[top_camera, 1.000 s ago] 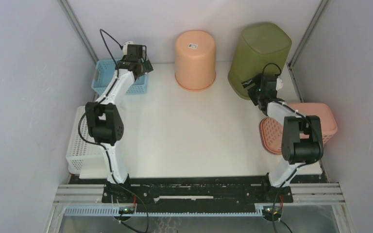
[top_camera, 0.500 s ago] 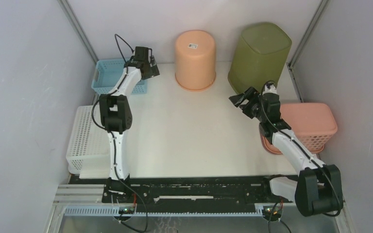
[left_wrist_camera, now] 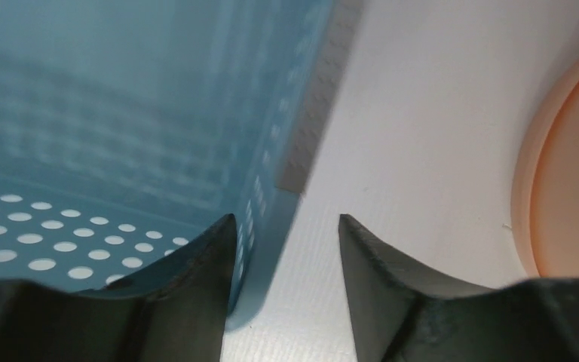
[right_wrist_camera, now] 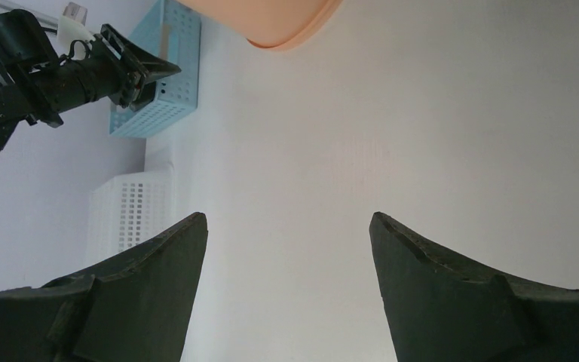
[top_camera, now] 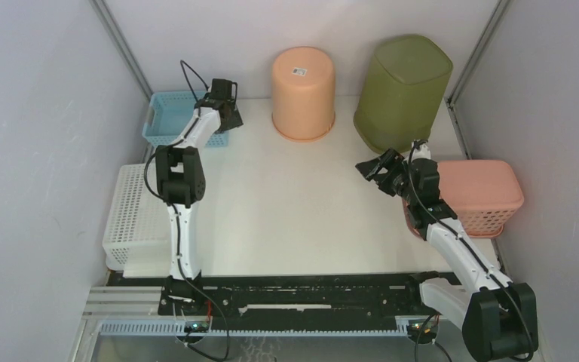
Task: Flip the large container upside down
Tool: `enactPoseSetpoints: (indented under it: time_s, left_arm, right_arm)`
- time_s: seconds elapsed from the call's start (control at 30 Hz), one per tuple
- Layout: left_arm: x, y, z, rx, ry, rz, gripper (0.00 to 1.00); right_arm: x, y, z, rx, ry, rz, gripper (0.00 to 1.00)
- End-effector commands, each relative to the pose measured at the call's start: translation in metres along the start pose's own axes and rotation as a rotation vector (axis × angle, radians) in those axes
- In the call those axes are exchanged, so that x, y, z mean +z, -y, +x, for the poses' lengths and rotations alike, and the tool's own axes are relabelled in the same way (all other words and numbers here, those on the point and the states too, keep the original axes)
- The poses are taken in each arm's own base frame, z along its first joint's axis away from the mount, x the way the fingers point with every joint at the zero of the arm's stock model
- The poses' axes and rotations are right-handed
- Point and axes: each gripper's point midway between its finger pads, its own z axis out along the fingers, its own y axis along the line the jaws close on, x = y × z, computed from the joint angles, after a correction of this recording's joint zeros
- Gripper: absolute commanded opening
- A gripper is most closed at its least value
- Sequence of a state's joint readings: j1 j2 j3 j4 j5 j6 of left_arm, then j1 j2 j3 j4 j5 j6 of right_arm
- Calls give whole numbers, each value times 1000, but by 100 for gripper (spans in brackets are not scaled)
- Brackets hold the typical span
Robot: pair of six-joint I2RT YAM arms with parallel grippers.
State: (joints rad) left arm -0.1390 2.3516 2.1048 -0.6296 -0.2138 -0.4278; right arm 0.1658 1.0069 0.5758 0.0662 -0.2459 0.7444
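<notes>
The large container (top_camera: 403,87) is an olive-green bin at the back right, standing with its flat base up and its wide rim on the table. My right gripper (top_camera: 369,167) hovers in front of it and apart from it, open, with only bare table between its fingers (right_wrist_camera: 288,219). My left gripper (top_camera: 225,105) is at the back left, over the right wall of a blue perforated basket (top_camera: 167,113). In the left wrist view that gripper (left_wrist_camera: 286,219) straddles the blue basket (left_wrist_camera: 121,113) wall, with a gap on the outer side.
An orange bucket (top_camera: 303,90) stands base up at the back middle, close to the left gripper. A pink basket (top_camera: 482,192) stands base up at the right edge beside the right arm. A white basket (top_camera: 132,219) sits at the left edge.
The right arm has drawn back from the green container toward the table's middle. The left gripper has come down over the blue basket's right wall and its jaws have narrowed.
</notes>
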Motion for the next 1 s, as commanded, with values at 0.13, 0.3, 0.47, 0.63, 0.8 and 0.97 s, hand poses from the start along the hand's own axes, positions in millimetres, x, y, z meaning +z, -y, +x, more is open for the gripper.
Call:
enactPoseSetpoints:
  time_s: [0.13, 0.3, 0.47, 0.63, 0.8, 0.97]
  left_arm:
    - [-28, -5, 20, 7, 9, -25, 25]
    - [-48, 9, 34, 26, 7, 11, 0]
    - [-86, 28, 30, 54, 74, 78, 0]
    - [-129, 45, -4, 38, 175, 182, 0]
    - [-188, 47, -47, 24, 290, 233, 0]
    - [-247, 58, -49, -7, 317, 393, 0]
  right_arm:
    - [-19, -19, -8, -51, 47, -61, 87]
    - [-36, -30, -10, -54, 70, -89, 87]
    - [-54, -40, -11, -64, 95, -112, 87]
    - [-73, -46, -11, -66, 117, -128, 87]
    - [-93, -53, -14, -73, 144, -139, 87]
    - [-109, -61, -20, -92, 171, -151, 87]
